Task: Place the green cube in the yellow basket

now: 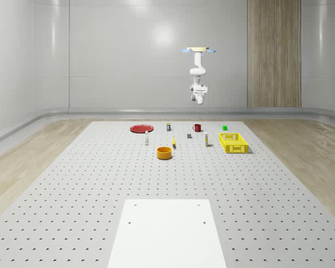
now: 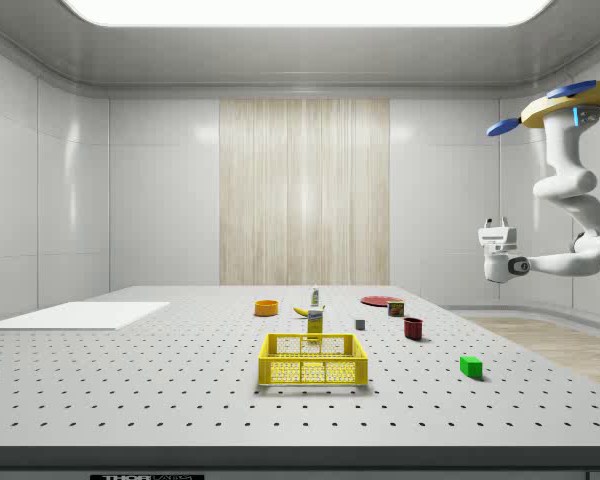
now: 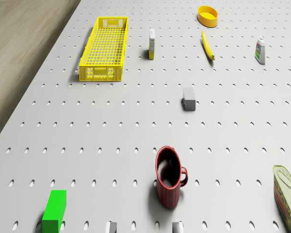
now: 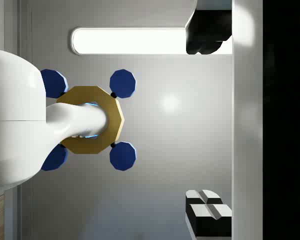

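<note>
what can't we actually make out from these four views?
- Can, drone view: cut off by the picture's edge; label unreadable.
- Small bottle and box, whole-scene view: too small to identify.
- Basket floor, side view: hidden behind its near wall.
- Green cube, drone view: lower end cut by the edge.
- Gripper, side view: held high in the air beyond the cube, under the hovering drone; too small to read.
</note>
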Motion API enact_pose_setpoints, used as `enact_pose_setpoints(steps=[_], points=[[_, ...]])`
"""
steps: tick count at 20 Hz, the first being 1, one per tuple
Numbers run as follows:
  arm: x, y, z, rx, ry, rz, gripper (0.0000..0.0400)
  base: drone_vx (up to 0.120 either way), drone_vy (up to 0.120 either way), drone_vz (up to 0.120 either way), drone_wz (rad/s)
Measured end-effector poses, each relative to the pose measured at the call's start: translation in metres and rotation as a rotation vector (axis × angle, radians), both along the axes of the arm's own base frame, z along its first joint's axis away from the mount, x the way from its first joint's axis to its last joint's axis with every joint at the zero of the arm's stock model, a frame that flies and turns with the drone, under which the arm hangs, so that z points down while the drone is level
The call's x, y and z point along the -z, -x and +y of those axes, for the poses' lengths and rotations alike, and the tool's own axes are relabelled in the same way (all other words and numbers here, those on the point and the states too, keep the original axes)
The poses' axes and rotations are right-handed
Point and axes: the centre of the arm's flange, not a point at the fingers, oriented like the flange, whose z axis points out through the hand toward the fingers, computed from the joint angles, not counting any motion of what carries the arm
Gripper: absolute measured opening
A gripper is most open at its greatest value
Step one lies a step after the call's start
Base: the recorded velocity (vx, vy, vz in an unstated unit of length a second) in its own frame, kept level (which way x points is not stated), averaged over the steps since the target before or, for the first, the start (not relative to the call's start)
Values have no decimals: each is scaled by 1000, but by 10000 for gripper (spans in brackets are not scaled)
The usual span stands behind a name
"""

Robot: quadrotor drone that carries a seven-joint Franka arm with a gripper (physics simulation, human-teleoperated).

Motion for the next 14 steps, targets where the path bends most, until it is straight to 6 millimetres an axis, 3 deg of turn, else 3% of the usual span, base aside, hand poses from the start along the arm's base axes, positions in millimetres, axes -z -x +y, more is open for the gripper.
enact_pose_setpoints(steps=[3, 9, 14], points=[[-23, 3, 0, 0, 0, -2, 400, 27, 120, 0, 0], [-61, 3, 0, 0, 0, -7, 400, 120, 120, 0, 0], [-81, 1, 0, 0, 0, -11, 400, 120, 120, 0, 0]])
